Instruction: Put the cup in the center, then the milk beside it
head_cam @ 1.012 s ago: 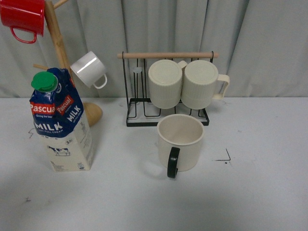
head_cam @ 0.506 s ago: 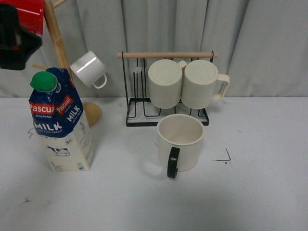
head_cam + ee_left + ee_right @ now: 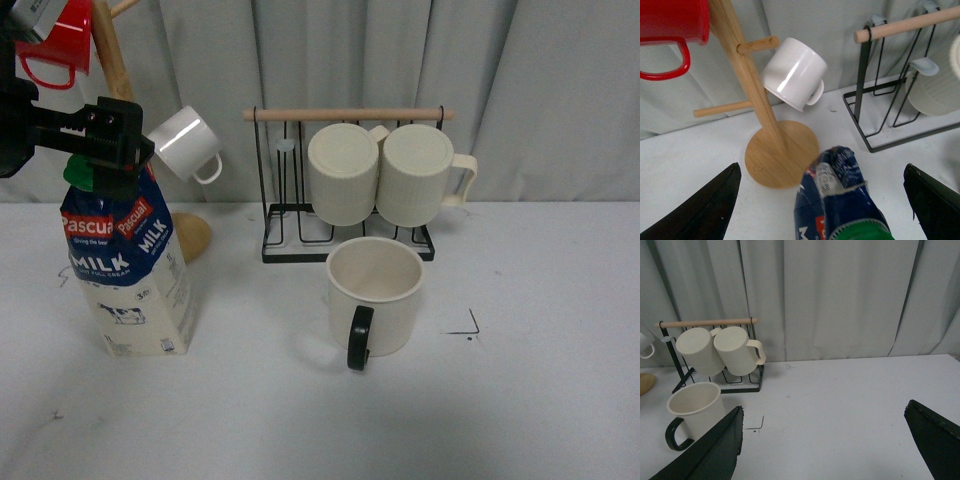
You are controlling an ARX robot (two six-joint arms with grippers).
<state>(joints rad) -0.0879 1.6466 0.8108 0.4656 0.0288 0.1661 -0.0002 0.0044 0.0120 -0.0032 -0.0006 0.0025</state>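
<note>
Cup (image 3: 375,295) sat mid-table in front of the rack (image 3: 350,250), so I'd call 1 of 2 steps done. Your left gripper (image 3: 100,145) hung over the milk (image 3: 125,270) way off left, jaws spread either side of the gable top (not pinching yet), lined up for the grab. Right gripper (image 3: 825,407) was parked, gaping and empty.

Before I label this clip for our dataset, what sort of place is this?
Probably a staged lab tabletop, not a real kitchen: a plain white table backed by a grey curtain, with a wooden mug tree, a wire mug rack and a milk carton.
</note>
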